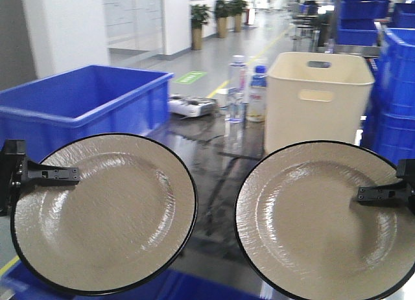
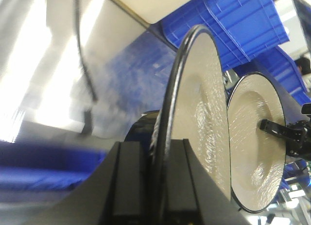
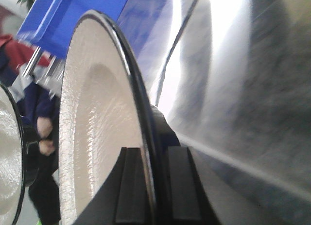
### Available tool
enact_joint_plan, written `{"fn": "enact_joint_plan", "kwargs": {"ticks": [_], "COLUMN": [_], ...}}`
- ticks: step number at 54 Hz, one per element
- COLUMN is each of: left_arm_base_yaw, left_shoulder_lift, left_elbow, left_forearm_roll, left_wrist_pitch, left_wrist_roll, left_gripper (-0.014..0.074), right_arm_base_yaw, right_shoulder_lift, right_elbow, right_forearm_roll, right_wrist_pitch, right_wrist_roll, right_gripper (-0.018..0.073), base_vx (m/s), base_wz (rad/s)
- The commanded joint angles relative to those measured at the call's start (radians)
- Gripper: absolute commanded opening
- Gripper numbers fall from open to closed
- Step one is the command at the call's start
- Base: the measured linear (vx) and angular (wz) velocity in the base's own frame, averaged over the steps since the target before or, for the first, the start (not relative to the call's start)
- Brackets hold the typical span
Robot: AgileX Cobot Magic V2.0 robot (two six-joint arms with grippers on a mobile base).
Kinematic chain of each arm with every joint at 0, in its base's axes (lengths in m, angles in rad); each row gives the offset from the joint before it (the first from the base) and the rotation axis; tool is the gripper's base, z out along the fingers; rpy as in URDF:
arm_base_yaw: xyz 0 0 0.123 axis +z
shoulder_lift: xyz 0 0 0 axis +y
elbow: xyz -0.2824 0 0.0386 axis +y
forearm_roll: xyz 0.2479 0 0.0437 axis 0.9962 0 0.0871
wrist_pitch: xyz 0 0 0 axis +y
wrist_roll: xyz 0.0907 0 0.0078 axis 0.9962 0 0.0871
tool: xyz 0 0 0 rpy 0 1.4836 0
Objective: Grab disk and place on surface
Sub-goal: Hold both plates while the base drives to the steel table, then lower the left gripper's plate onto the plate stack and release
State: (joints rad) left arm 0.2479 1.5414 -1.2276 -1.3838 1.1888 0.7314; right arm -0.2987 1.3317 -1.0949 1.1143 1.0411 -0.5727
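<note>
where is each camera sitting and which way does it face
Front view: on the robot, facing forward over the tabletop; left pincer and right pincer show, each gripping a plate.
Left wrist: behind the left pincer, looking along the left plate toward the right plate.
Right wrist: behind the right pincer, along the right plate's rim.
Shared: both plates appear in all three.

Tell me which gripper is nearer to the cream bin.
Right. The right gripper, gripping a plate, sits in front of the cream bin; the left gripper is far to its left, in front of the blue crate.
</note>
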Motion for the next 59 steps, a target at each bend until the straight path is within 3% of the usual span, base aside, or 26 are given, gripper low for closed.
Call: {"fn": "enact_joint_plan", "kwargs": {"ticks": [1,34,59], "left_arm_base_yaw": [-0.005,-0.005,-0.005], "left_shoulder_lift": [-0.05,-0.05,-0.05], "left_elbow": [-0.034,-0.034,-0.034], "left_forearm_roll": [-0.148,-0.148,-0.148], "left_wrist_pitch": [0.059,0.054,0.054], "left_wrist_roll": [-0.016,-0.016,-0.016], "left_gripper": [-0.0001,-0.0001,-0.0001], "right_arm_base_yaw": [-0.004,-0.004,-0.004], "right_shoulder_lift": [-0.037,-0.037,-0.037], "right_elbow": [-0.034,-0.034,-0.034], "right_forearm_roll": [0.121,0.121,0.121], "right_wrist_pitch": [-0.008,-0.006,-0.006], "right_wrist_roll": [-0.001,-0.001,-0.001], "right_gripper": [-0.0009,-0.0009,-0.0009], "base_vx": [0.37,0.29,0.06], "base_wz": [-0.54,-0.53,-0.14]}}
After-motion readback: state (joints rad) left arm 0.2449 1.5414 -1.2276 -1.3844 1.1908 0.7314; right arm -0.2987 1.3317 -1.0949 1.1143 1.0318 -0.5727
